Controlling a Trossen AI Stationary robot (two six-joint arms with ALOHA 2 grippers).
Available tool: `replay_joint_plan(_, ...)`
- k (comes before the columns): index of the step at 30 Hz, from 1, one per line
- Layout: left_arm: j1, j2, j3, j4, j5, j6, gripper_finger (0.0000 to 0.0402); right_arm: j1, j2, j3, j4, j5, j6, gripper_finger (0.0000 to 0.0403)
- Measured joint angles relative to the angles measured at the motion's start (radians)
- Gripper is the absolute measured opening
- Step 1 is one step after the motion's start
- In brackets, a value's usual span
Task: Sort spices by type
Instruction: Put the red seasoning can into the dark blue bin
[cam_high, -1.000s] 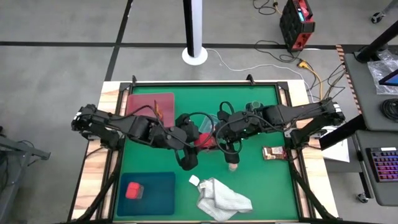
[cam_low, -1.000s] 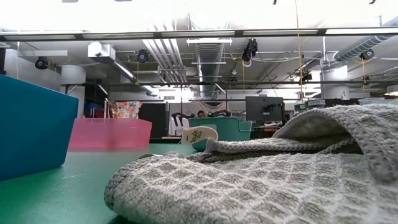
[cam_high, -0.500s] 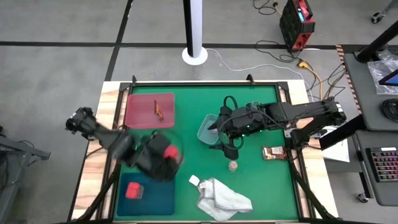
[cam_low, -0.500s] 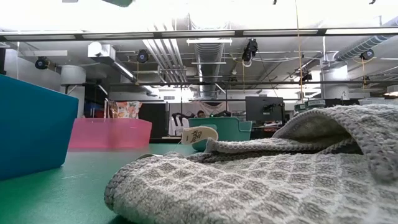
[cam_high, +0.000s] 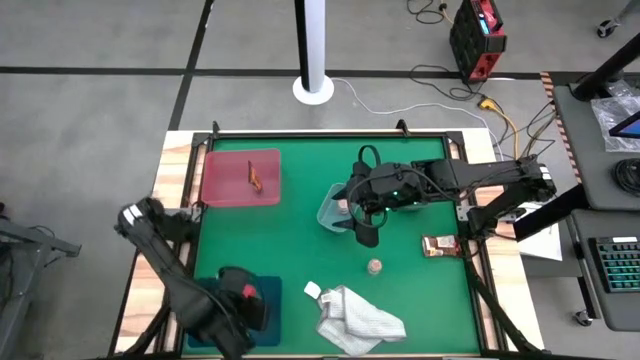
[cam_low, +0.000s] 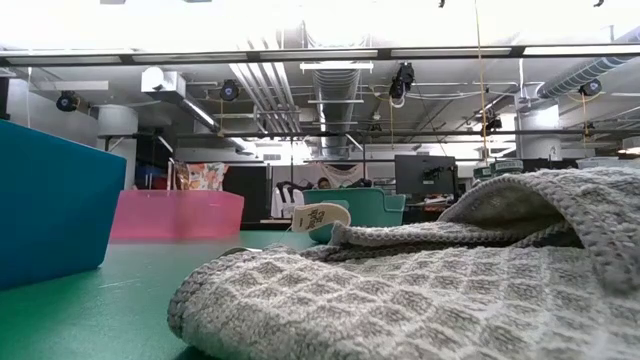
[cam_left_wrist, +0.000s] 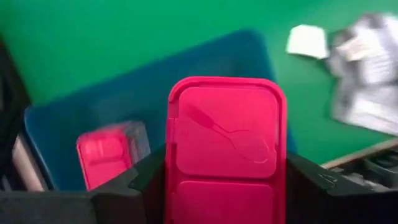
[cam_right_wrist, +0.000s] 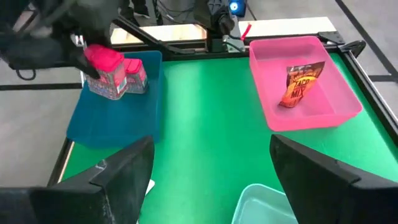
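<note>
- Pink block (cam_left_wrist: 224, 149) sits clamped between the fingers of the left gripper (cam_high: 243, 303), held over the teal tray (cam_high: 268, 292) at the near left corner of the table (cam_high: 400, 200).
- A second pink block (cam_left_wrist: 111, 158) already lies in that tray, just beside the held one; in the right wrist view the two show side by side.
- The held block's lid faces the left wrist camera and its long axis runs along the fingers, so by my reading the drop spot lies right under the gripper, next to its twin.
- A brown sachet (cam_high: 254, 178) lies in the pink tray (cam_high: 225, 180) at the far left; its twin (cam_high: 438, 245) lies on the mat near the right edge.
- A tan-topped jar (cam_high: 374, 266) stands on the mat, near the right gripper (cam_high: 367, 236) and towards the near edge from it.
- That gripper hangs with its fingers spread and empty, beside the pale tub (cam_high: 333, 208) at mid-table.
- The right arm is far nearer the jar and the loose sachet; the left arm is busy with the block.
- The cloth (cam_high: 358, 318) lies near the front edge; the green jars I cannot make out for certain.
</note>
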Motion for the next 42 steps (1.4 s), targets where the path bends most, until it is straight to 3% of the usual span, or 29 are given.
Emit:
replay_joint_plan(5, -0.001, 0.097, 0.011, -0.026, 0.063, -0.110, 0.0197, 0.000, 0.000, 0.000, 0.007, 0.000, -0.002, 0.0301)
replay_joint_plan(10, -0.001, 0.155, 0.015, -0.028, 0.081, -0.127, 0.0197, 0.001, 0.000, -0.001, 0.008, 0.000, -0.002, 0.0306)
replay_joint_plan(15, -0.028, 0.222, 0.015, -0.036, 0.016, -0.122, 0.0197, 0.001, 0.000, -0.001, 0.008, 0.000, -0.015, 0.0301)
replay_joint_plan(29, -0.069, 0.373, 0.014, 0.004, 0.010, -0.121, 0.0197, 0.001, 0.000, -0.001, 0.014, 0.000, -0.031, 0.0304)
replay_joint_plan(36, -0.069, 0.379, 0.015, 0.020, 0.004, -0.127, 0.0197, 0.001, 0.000, -0.001, 0.015, 0.000, -0.026, 0.0308)
replay_joint_plan(38, -0.069, 0.379, 0.015, 0.019, 0.006, -0.127, 0.0214, 0.001, 0.000, -0.001, 0.015, 0.000, -0.026, 0.0305)
replay_joint_plan(42, -0.069, 0.384, 0.013, 0.030, 0.020, -0.119, 0.0286, 0.001, 0.000, -0.001, 0.015, 0.000, -0.021, 0.0299)
